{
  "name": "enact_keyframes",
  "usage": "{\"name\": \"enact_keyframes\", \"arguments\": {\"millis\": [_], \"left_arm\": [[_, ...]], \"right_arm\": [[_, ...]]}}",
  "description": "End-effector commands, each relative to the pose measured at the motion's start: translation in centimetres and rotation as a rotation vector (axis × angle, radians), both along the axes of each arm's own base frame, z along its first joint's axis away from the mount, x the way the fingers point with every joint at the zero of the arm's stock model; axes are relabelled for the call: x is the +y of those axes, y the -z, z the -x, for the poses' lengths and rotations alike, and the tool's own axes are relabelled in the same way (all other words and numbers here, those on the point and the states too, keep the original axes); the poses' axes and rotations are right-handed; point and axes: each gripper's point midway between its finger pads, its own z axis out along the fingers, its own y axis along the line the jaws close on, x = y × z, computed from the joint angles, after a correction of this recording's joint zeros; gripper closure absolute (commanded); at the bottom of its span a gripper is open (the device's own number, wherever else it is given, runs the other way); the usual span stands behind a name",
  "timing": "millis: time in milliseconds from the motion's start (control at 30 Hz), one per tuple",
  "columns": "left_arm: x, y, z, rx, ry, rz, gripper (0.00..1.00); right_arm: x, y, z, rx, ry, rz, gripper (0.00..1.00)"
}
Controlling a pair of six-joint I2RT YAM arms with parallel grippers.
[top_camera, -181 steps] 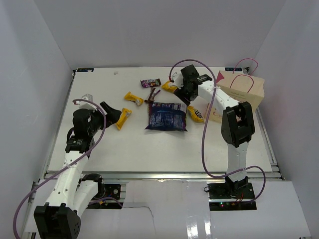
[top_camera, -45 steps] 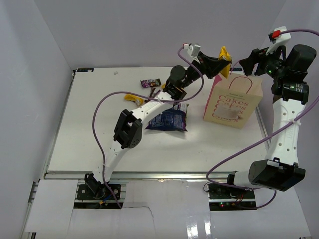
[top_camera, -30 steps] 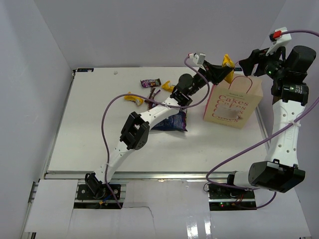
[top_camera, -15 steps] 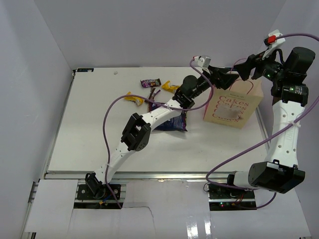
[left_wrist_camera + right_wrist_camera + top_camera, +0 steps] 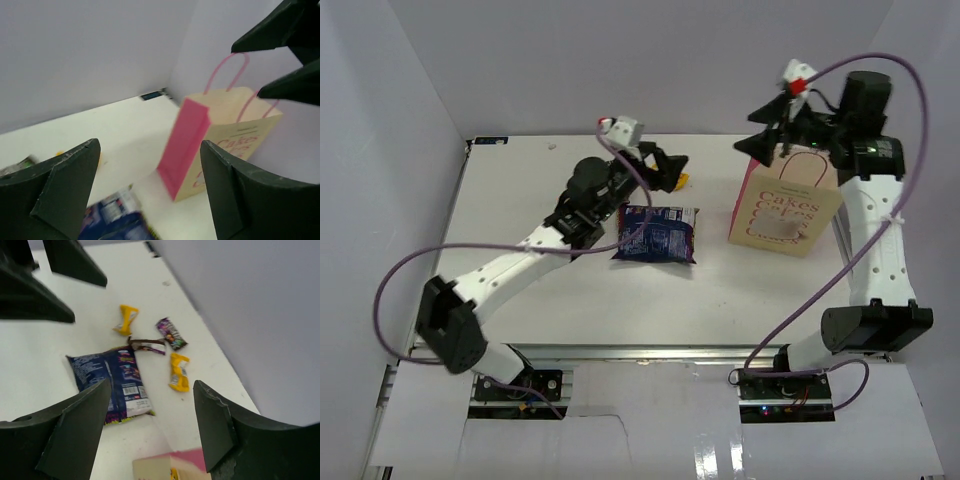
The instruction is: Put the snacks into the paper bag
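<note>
- While left fingers (image 5: pixel 65 190) stand spread and empty, paper bag (image 5: pixel 220 135) sits apart, far right of them.
- Also spread, right fingers (image 5: pixel 220 425) hang over bag's left end; blue snack bag (image 5: pixel 657 232) left on surface (image 5: pixel 510 180).

We see the paper bag (image 5: pixel 790 205) at the right of the overhead frame. Its face is cream-tan with pink "Cakes" lettering and a pink-edged oval label, and its side and thin handles are pink. Near the centre, the dark-blue bag (image 5: pixel 658 232) carries white print. In the right wrist view, a yellow packet (image 5: pixel 126 320), a second yellow packet (image 5: pixel 179 372) and a purple-wrapped candy bar (image 5: pixel 171 333) show against the white table (image 5: pixel 520 200).
</note>
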Motion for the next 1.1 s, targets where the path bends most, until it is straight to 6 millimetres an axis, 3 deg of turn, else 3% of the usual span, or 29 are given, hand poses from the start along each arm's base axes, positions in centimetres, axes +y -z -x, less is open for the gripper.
{"name": "enact_keyframes", "arguments": {"millis": [0, 67, 100, 167, 200, 233, 300, 467, 500, 567, 600, 667, 767, 867, 967, 1067], "left_arm": [[9.6, 5.9, 1.1, 0.218, -0.252, -0.151, 0.08], [13.2, 11.6, 3.3, 0.407, -0.324, -0.239, 0.07], [14.9, 12.5, 3.9, 0.468, -0.380, -0.211, 0.05], [17.6, 14.8, 6.8, 0.557, -0.418, -0.195, 0.03], [18.3, 15.4, 7.6, 0.604, -0.445, -0.135, 0.03], [19.4, 16.3, 9.0, 0.625, -0.456, -0.101, 0.03], [20.8, 17.6, 10.5, 0.676, -0.492, -0.058, 0.02], [23.2, 19.2, 13.6, 0.763, -0.544, 0.065, 0.02], [23.5, 19.3, 14.0, 0.770, -0.549, 0.072, 0.02], [24.1, 19.7, 14.7, 0.794, -0.567, 0.075, 0.02], [24.3, 19.6, 15.0, 0.794, -0.568, 0.084, 0.02], [24.6, 19.9, 15.5, 0.814, -0.573, 0.083, 0.02], [24.9, 20.3, 16.1, 0.836, -0.576, 0.087, 0.02], [25.0, 20.6, 16.3, 0.848, -0.581, 0.094, 0.02], [25.0, 20.8, 16.5, 0.857, -0.581, 0.098, 0.02], [25.1, 21.1, 16.5, 0.865, -0.586, 0.103, 0.02]], "right_arm": [[7.1, 7.7, 0.7, 0.159, -0.139, 0.242, 0.27], [10.2, 11.1, 0.5, 0.209, -0.123, 0.354, 0.27], [11.4, 13.8, -0.1, 0.274, -0.110, 0.390, 0.25], [13.6, 16.8, -0.6, 0.292, -0.048, 0.491, 0.21], [14.2, 19.1, -2.1, 0.334, 0.041, 0.527, 0.18], [16.1, 20.0, -1.9, 0.348, 0.056, 0.535, 0.18], [18.2, 22.7, -3.3, 0.392, 0.116, 0.529, 0.15], [22.4, 26.2, -5.9, 0.527, 0.335, 0.396, 0.11], [22.4, 27.8, -7.0, 0.542, 0.401, 0.397, 0.05], [23.6, 27.8, -8.4, 0.546, 0.462, 0.334, 0.03], [23.9, 29.3, -8.9, 0.547, 0.493, 0.350, 0.08], [24.7, 30.9, -9.4, 0.544, 0.510, 0.363, 0.10], [25.4, 33.9, -8.8, 0.576, 0.491, 0.408, 0.10], [24.6, 36.9, -8.8, 0.574, 0.539, 0.468, 0.10], [23.6, 38.2, -8.4, 0.582, 0.559, 0.509, 0.09], [22.8, 39.9, -6.3, 0.651, 0.516, 0.543, 0.00]]}}
